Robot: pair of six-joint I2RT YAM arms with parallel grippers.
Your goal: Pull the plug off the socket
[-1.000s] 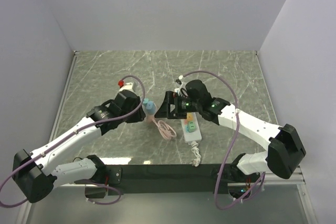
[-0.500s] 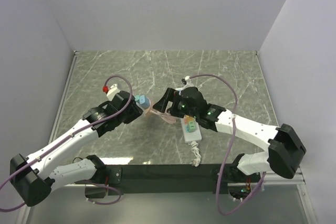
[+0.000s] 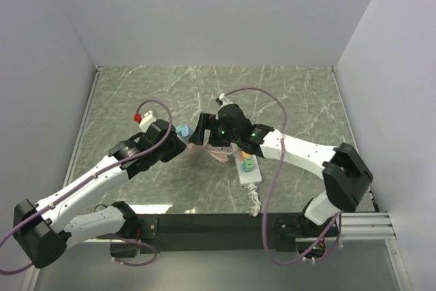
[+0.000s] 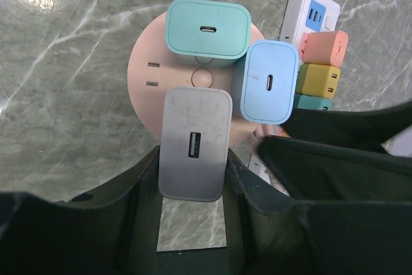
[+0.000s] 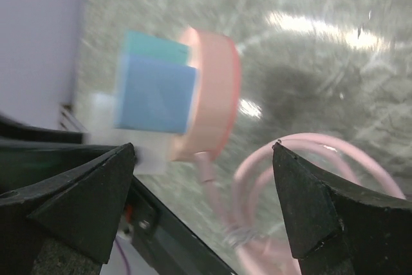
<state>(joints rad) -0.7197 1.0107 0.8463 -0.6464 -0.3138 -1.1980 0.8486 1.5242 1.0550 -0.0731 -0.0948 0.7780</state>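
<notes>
The left gripper [image 4: 192,188] is clenched on the grey plug [image 4: 193,140], which sits in the pink round socket [image 4: 143,98] near the white power strip [image 3: 248,172]. The right gripper [image 5: 203,152] gapes wide, facing that pink socket without touching it.

Glossy marble-look table [image 4: 64,62], smooth matt plastic grey plug [image 4: 195,146]

- Where does your left gripper [image 3: 180,138] sit?
- At the blue-teal plug cluster [image 3: 182,129], facing your right gripper [image 3: 197,135] close by.
- And the socket [image 3: 248,172]?
- Held up off the table [image 3: 136,93], between your two grippers, with the pink cable [image 3: 219,157] beside it.
</notes>
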